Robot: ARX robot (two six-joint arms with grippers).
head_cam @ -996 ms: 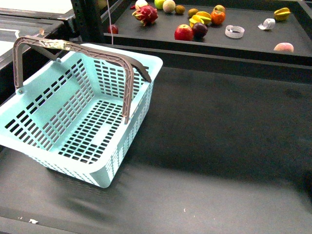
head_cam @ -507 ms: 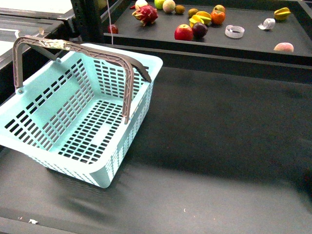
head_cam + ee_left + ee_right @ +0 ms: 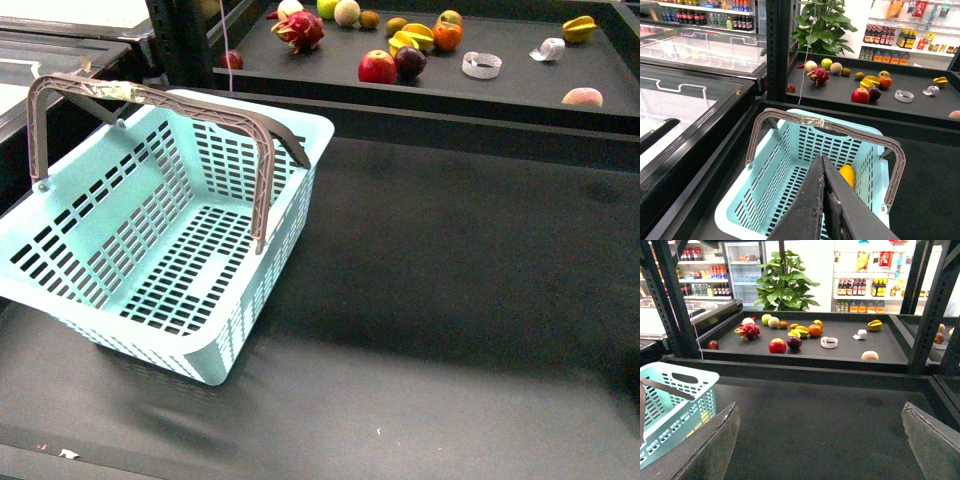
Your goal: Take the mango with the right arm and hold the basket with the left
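Note:
The pale turquoise basket [image 3: 232,345] stands at the left of the dark table, both grey-brown handles [image 3: 150,97] raised and one taped. In the left wrist view a smooth yellow-orange mango [image 3: 847,175] lies on the basket [image 3: 723,215] floor against a side wall. From the front the basket's near wall hides it. My left gripper [image 3: 823,159] is held level, high up and short of the basket, shut with nothing between its fingers. My right gripper [image 3: 820,410] is wide open above bare table, with the basket [image 3: 677,390] off to one side. Neither arm shows in the front view.
A raised black shelf [image 3: 520,80] behind the table holds several fruits: a red apple [image 3: 377,67], a dragon fruit [image 3: 300,30], a starfruit [image 3: 578,28], an orange [image 3: 447,35], plus tape rolls [image 3: 481,65]. Black rack posts [image 3: 675,305] and a glass freezer [image 3: 695,55] stand at the left.

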